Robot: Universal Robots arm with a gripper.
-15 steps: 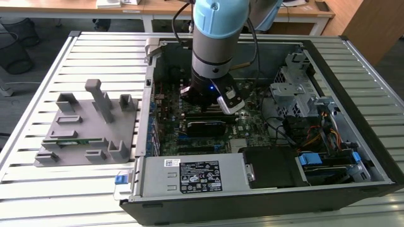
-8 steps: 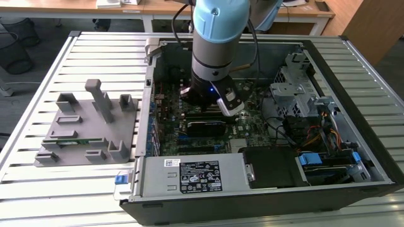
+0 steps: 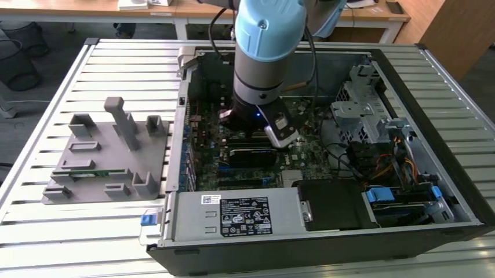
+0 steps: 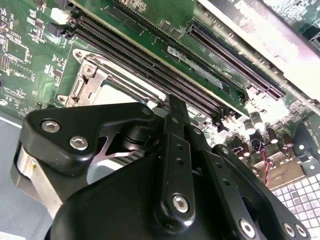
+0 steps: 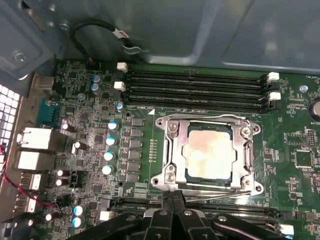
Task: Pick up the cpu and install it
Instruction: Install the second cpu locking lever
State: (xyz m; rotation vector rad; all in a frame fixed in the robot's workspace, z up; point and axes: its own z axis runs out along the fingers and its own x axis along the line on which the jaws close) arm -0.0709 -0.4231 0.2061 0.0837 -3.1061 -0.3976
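So we've got the computer case (image 3: 402, 191) lying open on the desk (image 3: 46, 243), with the motherboard (image 3: 309, 153) flat inside it. The parts holder (image 3: 108, 156) sits on the desk just off the case, on the exterior view's left, and a memory stick (image 3: 89, 172) lies in it. Inside the case, the power supply (image 3: 240, 215) runs along the near wall and the drive cage (image 3: 363, 110) stands on the exterior view's right. The arm (image 3: 267, 52) comes down over the middle of the board. In the first wrist view we see the cpu (image 5: 209, 152) sitting in the socket (image 5: 170, 152), memory slots (image 5: 195, 90) just beside it, and the hand (image 5: 172, 212) near the socket's edge.
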